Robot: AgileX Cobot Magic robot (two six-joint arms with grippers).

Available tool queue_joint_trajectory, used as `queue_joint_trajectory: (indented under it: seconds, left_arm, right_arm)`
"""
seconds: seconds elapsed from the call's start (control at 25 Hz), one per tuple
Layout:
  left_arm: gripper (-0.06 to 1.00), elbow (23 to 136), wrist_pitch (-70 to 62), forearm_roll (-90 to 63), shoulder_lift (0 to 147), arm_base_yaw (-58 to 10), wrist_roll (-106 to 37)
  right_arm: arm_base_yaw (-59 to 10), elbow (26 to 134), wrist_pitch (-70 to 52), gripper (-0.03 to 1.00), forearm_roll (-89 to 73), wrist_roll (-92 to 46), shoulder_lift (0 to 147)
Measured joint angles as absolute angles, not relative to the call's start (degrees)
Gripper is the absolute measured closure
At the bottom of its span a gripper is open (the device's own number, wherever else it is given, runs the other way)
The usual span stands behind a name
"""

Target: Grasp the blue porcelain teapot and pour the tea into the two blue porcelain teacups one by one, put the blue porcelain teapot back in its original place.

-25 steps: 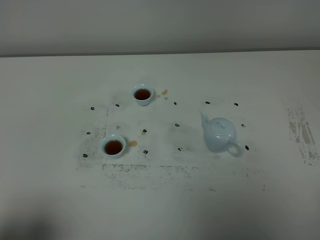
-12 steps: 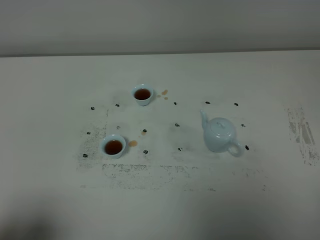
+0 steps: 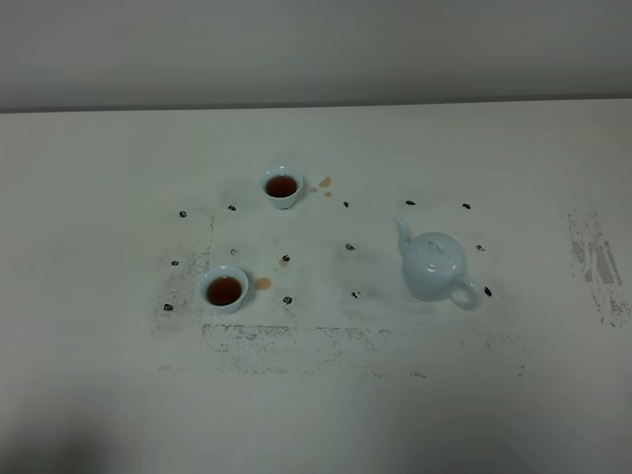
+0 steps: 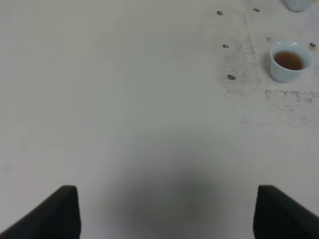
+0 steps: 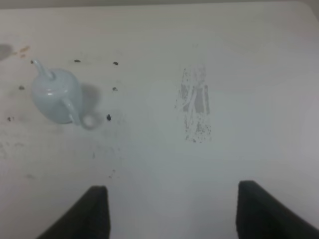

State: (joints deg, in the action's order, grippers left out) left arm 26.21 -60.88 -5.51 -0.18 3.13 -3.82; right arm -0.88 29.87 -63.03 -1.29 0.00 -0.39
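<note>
1. Nearest the camera it's just bare counter [image 3: 316, 415]. Neither arm shows in the high view. Each wrist view shows two dark finger tips standing well apart with nothing between them, so the left end effector [image 4: 167, 214] and the right end effector [image 5: 172, 211] are both spread wide and empty.
2. Next row out: the near teacup [image 3: 224, 288] sits on the left with dark tea in it and a small brown drip [image 3: 263, 283] just beside it. On the right, the blue porcelain teapot [image 3: 434, 266] stands upright, lid on, spout toward the back left, loop handle toward the front right. Little black marks [image 3: 287, 299] dot the counter around everything.
3. Further back, the far teacup [image 3: 281, 186] is filled too, with a couple more brown splashes [image 3: 324, 184] next to it.
4. Judging by full cups and a parked teapot, the job looks basically finished. So what could still go sideways?
   - If an arm swings back in low, it could clip a cup. They're small, narrow-footed and full, so they'd probably tip easily.
   - Whether the teapot sits on its exact starting spot can't be confirmed from here.
   - Spilled tea could make the counter slick under the cups.
</note>
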Motion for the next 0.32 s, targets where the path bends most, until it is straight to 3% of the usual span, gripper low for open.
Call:
queue_joint_trajectory:
  seconds: [0.32]
  left_arm:
    - [0.26, 26.2, -60.9, -5.5, -0.2, 3.1, -3.8]
  right_arm:
    - [-0.9, 29.9, -63.0, 0.44, -1.3, 0.0, -0.4]
